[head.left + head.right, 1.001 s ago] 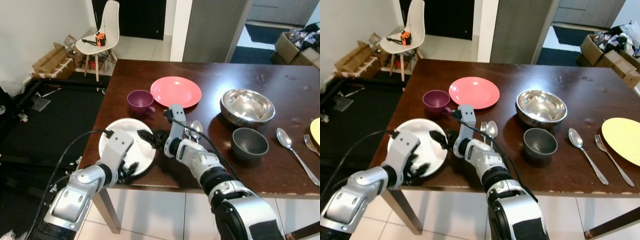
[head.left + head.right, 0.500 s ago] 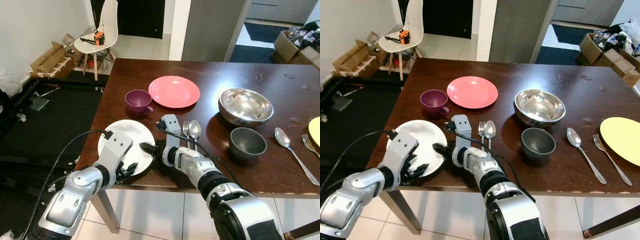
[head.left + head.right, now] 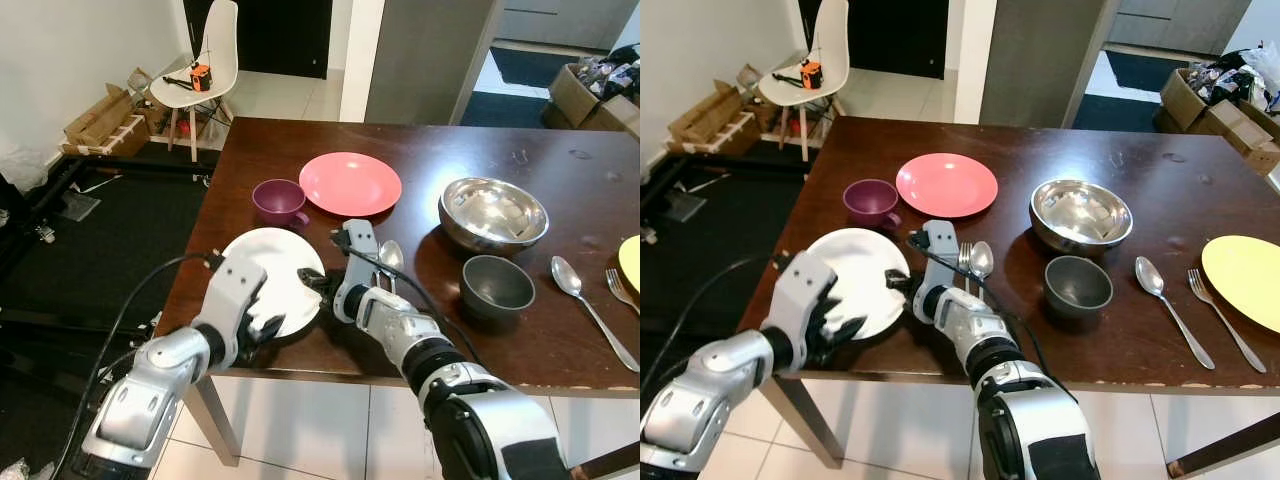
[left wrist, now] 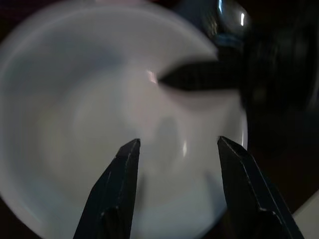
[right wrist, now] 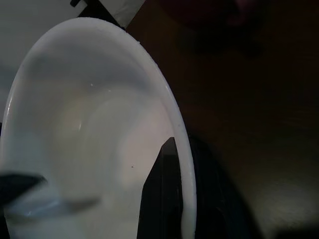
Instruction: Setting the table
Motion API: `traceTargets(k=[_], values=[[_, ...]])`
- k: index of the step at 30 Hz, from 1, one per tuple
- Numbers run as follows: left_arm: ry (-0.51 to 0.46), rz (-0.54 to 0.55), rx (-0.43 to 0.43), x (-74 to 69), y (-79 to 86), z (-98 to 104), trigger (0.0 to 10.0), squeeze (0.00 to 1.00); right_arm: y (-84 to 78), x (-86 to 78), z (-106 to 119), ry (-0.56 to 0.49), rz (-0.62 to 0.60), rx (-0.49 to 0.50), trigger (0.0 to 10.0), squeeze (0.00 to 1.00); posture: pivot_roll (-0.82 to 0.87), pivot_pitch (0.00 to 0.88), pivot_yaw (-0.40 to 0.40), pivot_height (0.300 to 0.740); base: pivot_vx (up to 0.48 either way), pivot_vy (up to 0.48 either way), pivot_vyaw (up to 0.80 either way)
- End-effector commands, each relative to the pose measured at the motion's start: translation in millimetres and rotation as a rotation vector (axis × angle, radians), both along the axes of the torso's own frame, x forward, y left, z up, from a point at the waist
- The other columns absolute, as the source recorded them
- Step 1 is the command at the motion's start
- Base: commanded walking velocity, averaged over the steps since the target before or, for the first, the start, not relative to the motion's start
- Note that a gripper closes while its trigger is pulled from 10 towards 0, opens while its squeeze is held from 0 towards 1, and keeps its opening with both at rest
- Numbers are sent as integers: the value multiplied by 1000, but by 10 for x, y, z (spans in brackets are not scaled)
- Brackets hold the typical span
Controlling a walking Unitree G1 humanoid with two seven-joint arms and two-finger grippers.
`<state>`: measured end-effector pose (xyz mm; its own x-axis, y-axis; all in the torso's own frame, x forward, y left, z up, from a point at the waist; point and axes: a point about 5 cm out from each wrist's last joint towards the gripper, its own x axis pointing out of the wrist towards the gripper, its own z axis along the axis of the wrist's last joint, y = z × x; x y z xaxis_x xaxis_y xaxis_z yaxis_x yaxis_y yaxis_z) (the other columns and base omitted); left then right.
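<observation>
Two grippers are at work on one white plate point(image 3: 268, 283), which lies at the near left corner of the dark wooden counter point(image 3: 560, 330). The right gripper point(image 3: 311, 285) is closed on the plate's right rim, one finger over the lip and one beneath, as seen in the right wrist view. The left gripper point(image 4: 174, 144) is held over the plate's near side with jaws spread wide, gripping nothing.

Risk, as judged: the plate is pinched at a single point on a thin rim, close to the counter's near edge. If it is lifted or dragged from that hold alone, it could tilt, slip, and drop to the tiled floor point(image 3: 300, 450). A sideways sweep could also knock the purple cup point(image 3: 278, 201), which stands just beyond the plate.

Just right of the right gripper, a fork and spoon point(image 3: 980, 259) lie side by side, leaving little room there. Further right stand a grey bowl point(image 3: 499, 285) and, behind it, a steel bowl point(image 3: 492, 213). A pink plate point(image 3: 350, 183) lies beyond the cup.

Open counter is seen along the near edge ahead of the grey bowl, and across the far half.
</observation>
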<state>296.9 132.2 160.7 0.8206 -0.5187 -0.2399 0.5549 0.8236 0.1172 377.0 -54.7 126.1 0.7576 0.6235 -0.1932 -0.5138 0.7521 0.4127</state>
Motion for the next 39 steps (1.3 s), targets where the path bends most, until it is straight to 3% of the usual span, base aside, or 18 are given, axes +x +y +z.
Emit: traceTargets(k=[1,2,7,10,12,13,14,15,16,17,18,22,24,27,34,39], values=[[-27,-28,-46,-15,-28,75,10000,0,-21,-16,-47,12,-20,22,0,0,77,47,40,740,0,0,0],[-69,-74,-154,-24,-87,257,10000,0,-73,-7,-48,5,-47,40,0,0,72,41,43,740,0,0,0],[-154,-114,-374,-71,-82,622,10000,0,-182,32,34,-60,-92,74,0,0,54,28,52,740,0,0,0],[-193,7,-472,-33,67,729,10000,0,-261,48,134,-148,-136,94,0,0,46,21,55,740,0,0,0],[-203,162,-493,23,219,695,10000,0,-327,22,216,-233,-175,97,0,0,41,18,57,740,0,0,0],[-203,162,-493,23,219,695,10000,0,-327,22,216,-233,-175,97,0,0,41,18,57,740,0,0,0],[-202,208,-494,35,265,675,10000,0,-345,6,238,-259,-185,96,10000,0,39,17,58,740,0,0,0],[-185,342,-435,45,408,533,10000,0,-424,-102,319,-338,-232,101,10000,0,17,13,61,740,0,0,0],[-185,342,-435,45,408,533,10000,0,-424,-102,319,-338,-232,101,10000,0,17,13,61,740,0,0,0],[-177,411,-340,18,490,389,10000,0,-490,-238,389,-402,-271,86,10000,0,9,12,60,740,0,0,0],[-178,420,-302,1,505,339,10000,0,-509,-290,410,-422,-283,76,10000,0,6,12,60,740,0,0,0],[-167,451,-260,-35,541,236,10000,0,-570,-417,446,-461,-328,53,10000,0,-8,11,63,740,0,0,0],[-143,464,-265,-95,534,156,10000,0,-657,-615,467,-490,-413,36,10000,0,-21,10,69,740,0,0,0],[-142,473,-251,-136,498,130,10000,0,-696,-751,490,-508,-474,25,10000,0,-36,8,82,740,0,0,0],[-180,523,-161,-136,453,37,10000,0,-748,-881,559,-524,-511,-43,10000,0,-48,4,83,740,0,0,0],[-211,506,-182,-93,366,67,10000,0,-777,-838,569,-510,-529,-63,10000,0,-42,0,76,740,0,0,0]])
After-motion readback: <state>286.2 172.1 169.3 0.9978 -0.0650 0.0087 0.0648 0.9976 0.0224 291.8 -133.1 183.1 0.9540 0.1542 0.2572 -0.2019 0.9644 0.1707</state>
